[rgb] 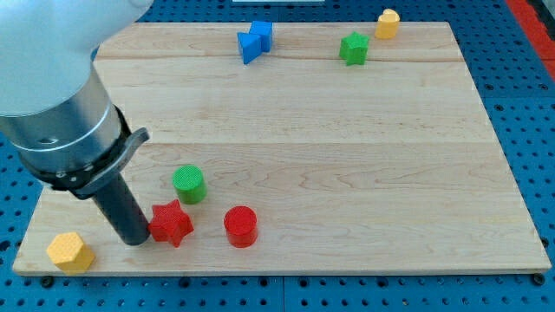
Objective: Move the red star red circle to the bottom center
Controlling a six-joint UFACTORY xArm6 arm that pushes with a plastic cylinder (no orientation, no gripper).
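Observation:
The red star (173, 224) lies near the view's bottom left of the wooden board (347, 173). The red circle (240, 226) stands just to the star's right, a small gap between them. My tip (134, 237) rests on the board touching the star's left side. The rod rises up and left into the grey arm body.
A green circle (189, 184) stands just above the red star. A yellow hexagon (70, 251) sits at the bottom left corner. Blue blocks (254, 41), a green star (354, 48) and a yellow heart (388, 23) lie along the top edge.

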